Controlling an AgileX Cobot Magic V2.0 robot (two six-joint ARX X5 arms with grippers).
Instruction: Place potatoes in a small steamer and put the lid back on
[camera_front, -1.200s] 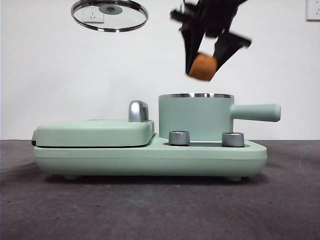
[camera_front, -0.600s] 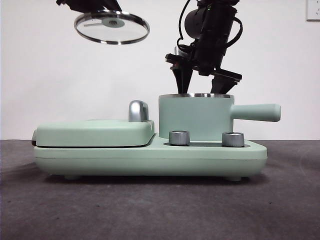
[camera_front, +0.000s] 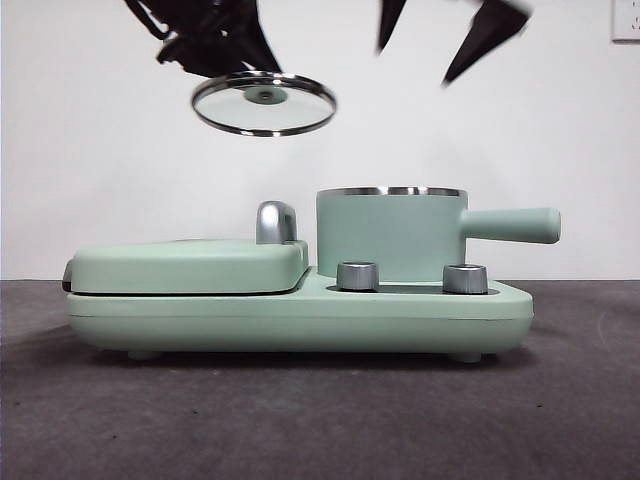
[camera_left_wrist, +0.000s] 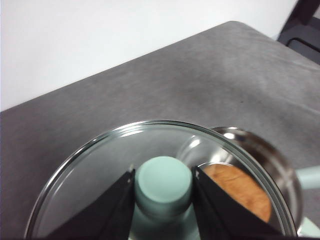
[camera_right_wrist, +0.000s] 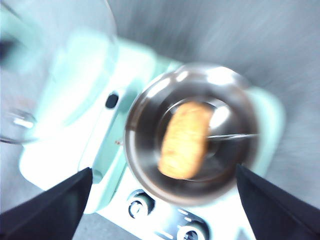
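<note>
Up and to one side of the small steamer (camera_front: 391, 234), carried in the air: the lid (camera_front: 263, 103), glass disc in a steel rim, roughly level with a slight tilt; clamped by its mint-green knob (camera_left_wrist: 164, 183) between the jaws of the left end effector (camera_left_wrist: 163, 185). Down in the steamer's steel bowl: the potato (camera_right_wrist: 184, 139), lying flat on the bottom, long axis across the bowl, clear of the rim; seen also through the glass from the left wrist (camera_left_wrist: 240, 191). High above the pot's open mouth: the right end effector (camera_front: 450, 35), jaws spread wide, holding nothing, blurred in both views. Set on the long mint-green appliance base (camera_front: 300, 315) on the grey bench (camera_front: 320, 420): the steamer, handle (camera_front: 512, 224) pointing away from the lid's side. Judged from this: potato step done, lidding left; lid offset sideways from the mouth and well above it, so a lateral carry toward the handle side, then a straight descent; left arm the one for it, provided the right clears the space over the rim.
</note>
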